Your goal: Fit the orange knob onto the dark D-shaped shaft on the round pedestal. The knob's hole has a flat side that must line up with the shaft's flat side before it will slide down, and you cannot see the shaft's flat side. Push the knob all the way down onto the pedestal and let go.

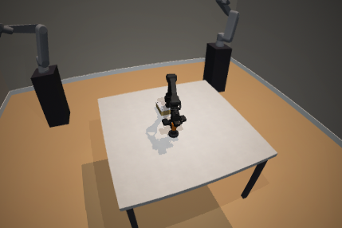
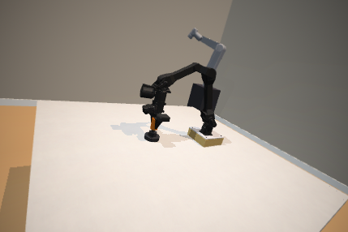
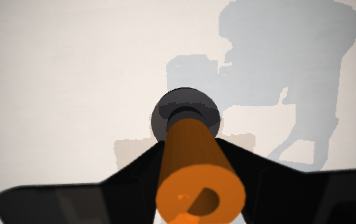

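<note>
The orange knob (image 1: 173,127) (image 2: 152,124) (image 3: 192,150) stands about upright in my gripper (image 1: 174,122) (image 2: 154,121) (image 3: 189,144), which is shut on it with one finger on each side. The round dark pedestal (image 1: 173,135) (image 2: 152,138) (image 3: 185,95) is directly below. In the exterior view the knob's lower end meets the top of the dark shaft (image 2: 152,132), and a short dark part shows between the orange and the pedestal's base. I cannot tell whether the shaft has entered the hole. The wrist view shows a D-shaped hole in the knob's near end; the shaft's flat side is hidden.
The arm's yellow and white base block (image 1: 163,108) (image 2: 208,140) stands on the white table (image 1: 212,151) (image 2: 191,186), behind the pedestal in the top view. Two grey arms on black stands are beyond the table. The arm's shadow falls beside the pedestal.
</note>
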Controlling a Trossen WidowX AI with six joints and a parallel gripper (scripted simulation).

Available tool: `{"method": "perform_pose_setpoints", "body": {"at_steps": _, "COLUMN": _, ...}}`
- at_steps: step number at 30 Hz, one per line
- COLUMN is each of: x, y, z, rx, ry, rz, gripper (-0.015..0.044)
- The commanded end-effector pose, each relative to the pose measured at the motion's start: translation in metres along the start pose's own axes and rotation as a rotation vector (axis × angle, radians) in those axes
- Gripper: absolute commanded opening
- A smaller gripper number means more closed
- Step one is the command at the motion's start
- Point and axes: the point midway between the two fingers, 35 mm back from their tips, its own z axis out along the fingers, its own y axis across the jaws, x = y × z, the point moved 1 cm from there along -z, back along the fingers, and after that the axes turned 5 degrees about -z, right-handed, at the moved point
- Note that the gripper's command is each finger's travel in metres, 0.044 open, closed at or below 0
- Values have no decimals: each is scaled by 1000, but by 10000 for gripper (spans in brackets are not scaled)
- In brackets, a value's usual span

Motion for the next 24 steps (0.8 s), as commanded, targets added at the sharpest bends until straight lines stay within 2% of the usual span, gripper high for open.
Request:
{"method": "perform_pose_setpoints", "body": {"at_steps": 1, "x": 0, "y": 0, "z": 1, "rx": 4, "ry": 2, "rz": -2, "gripper": 0}}
{"method": "perform_pose_setpoints", "body": {"at_steps": 19, "x": 0, "y": -1, "z": -4, "rx": 4, "ry": 2, "rz": -2, "gripper": 0}}
{"method": "perform_pose_setpoints", "body": {"at_steps": 24, "x": 0, "y": -1, "z": -5, "rx": 4, "ry": 2, "rz": -126, "gripper": 0}}
